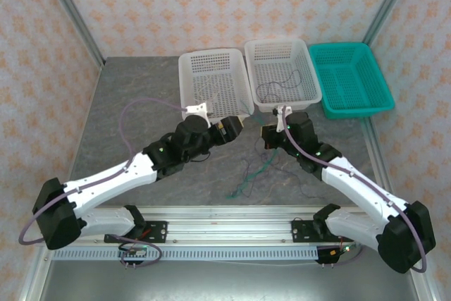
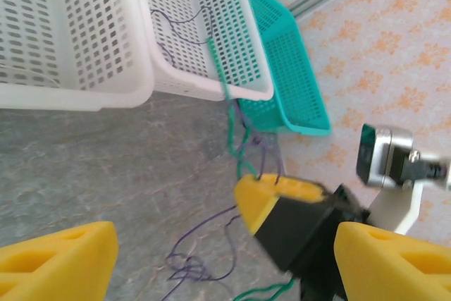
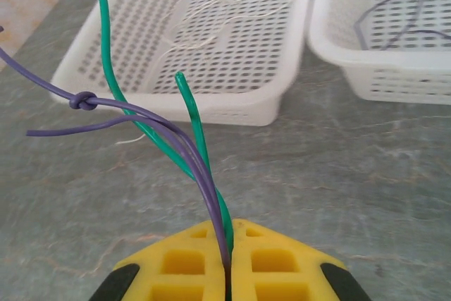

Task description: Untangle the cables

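My right gripper (image 3: 227,259) is shut on a green cable (image 3: 194,114) and a purple cable (image 3: 141,111) that rise from between its yellow fingers; the purple one has a knot (image 3: 84,101). In the left wrist view the same yellow fingertips (image 2: 278,192) hold these strands between my left gripper's (image 2: 225,266) wide-open fingers. A purple tangle (image 2: 187,269) and a green loop (image 2: 271,290) lie on the table below. From above, the left gripper (image 1: 236,126) and right gripper (image 1: 268,134) face each other over the loose cables (image 1: 246,174). A white wire (image 3: 211,26) lies in one white basket, a purple wire (image 3: 394,22) in the other.
Two white baskets (image 1: 211,82) (image 1: 282,72) and a teal basket (image 1: 350,79) stand in a row at the back of the grey table (image 1: 134,132). Patterned walls and metal posts close in the sides.
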Available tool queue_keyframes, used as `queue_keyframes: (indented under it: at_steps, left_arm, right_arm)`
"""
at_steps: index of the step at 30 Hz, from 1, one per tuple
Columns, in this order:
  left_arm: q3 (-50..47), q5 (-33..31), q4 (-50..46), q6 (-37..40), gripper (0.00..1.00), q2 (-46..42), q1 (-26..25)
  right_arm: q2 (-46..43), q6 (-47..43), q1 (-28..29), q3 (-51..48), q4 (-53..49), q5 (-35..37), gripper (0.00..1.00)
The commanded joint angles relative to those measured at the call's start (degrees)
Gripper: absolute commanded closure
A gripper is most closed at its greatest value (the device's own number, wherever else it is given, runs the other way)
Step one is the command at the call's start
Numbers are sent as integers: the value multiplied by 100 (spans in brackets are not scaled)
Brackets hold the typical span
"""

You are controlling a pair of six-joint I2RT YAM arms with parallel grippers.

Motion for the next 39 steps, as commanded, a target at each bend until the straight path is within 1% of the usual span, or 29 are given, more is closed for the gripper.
queue_keyframes:
  at_steps: [1,2,3,5,9,12,15,17,18,20,24,31,32,33,36,37,38,39]
  left_arm:
    - [464,79,170,-266,29,209,180]
    - [479,85,192,-376,36,294,266]
    - [468,99,262,-481,41,354,319]
    - [435,191,472,-598,46,471,396]
    - [543,446,531,-637,47,699,420]
    - [527,506,612,-713,48,783,415]
    - [505,493,679,-765,59,786,415]
    - [483,490,720,-793,68,779,415]
    - [491,490,729,-805,71,779,418]
    - [519,525,725,-796,73,790,415]
    - [529,567,752,-831,73,812,413]
    - [550,893,1046,-976,73,1030,415]
    - [559,930,1092,-1002,75,1069,421]
    - [565,961,1135,-1023,79,1104,416]
    - [585,1035,1191,-1034,100,1131,413]
    - [605,1013,1158,-977,100,1077,420]
    - [617,968,1066,-897,100,1002,436]
    - [662,900,900,-787,100,875,470]
  right_arm:
    - [63,-178,177,228,-32,-190,100]
    - [66,-170,201,227,-29,-200,100]
    - [59,-136,215,227,-32,-209,100]
    - [11,-81,213,214,-37,-263,100]
    - [-74,-54,211,191,-31,-289,100]
    - [-76,1,211,199,-31,-259,100]
    - [-81,70,212,209,-33,-297,100]
    - [-86,92,228,218,-26,-331,100]
    - [-84,102,224,218,-31,-332,100]
    - [-92,118,223,229,-26,-373,100]
    - [-115,144,234,210,-5,-420,100]
    - [-116,200,229,194,77,-499,100]
    - [-115,199,234,182,91,-508,100]
    - [-110,200,237,183,99,-510,100]
    - [-110,194,235,110,117,-305,100]
    - [-114,217,229,61,128,-96,100]
    - [-110,262,234,0,136,181,97]
    - [-101,330,231,-92,155,570,96]
